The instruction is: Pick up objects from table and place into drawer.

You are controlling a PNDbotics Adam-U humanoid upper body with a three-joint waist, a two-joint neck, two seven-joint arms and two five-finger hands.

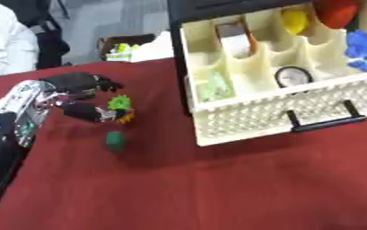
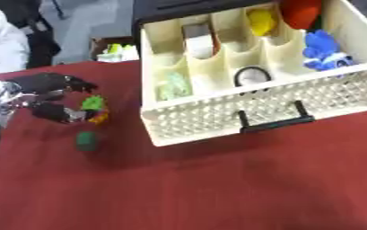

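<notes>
1. Left hand [image 1: 76, 96], at the left side of the table [image 1: 217, 188]: fingers and thumb open at a small green and yellow toy [image 1: 122, 108], which shows between the fingertips. Whether the toy is clear of the cloth or still resting on it cannot be told.
2. Just below the hand, a small dark green object [image 1: 115, 140] lies on the red cloth, untouched and apart from the fingers. Shape unclear; rounded, roughly block-like.
3. Right of these, well apart, the cream drawer [image 2: 217, 119] stands pulled open toward the near edge, black handle [image 2: 274, 121] facing front, dividers making several compartments.
4. Drawer contents, left to right: a pale green translucent item [image 2: 172, 87] in the leftmost compartment; a white and brown piece [image 2: 198, 42] further back; a round black-rimmed disc [image 2: 251, 76] in the middle; a yellow item [image 2: 259, 21]; a red-orange item [image 2: 300, 11] at the back; a blue toy [image 2: 325, 50] at the right end.
5. Judgement: task well under way. Several objects stowed; two left outside, one at the open hand and one on the cloth.
6. Right hand: not visible in either view.
</notes>
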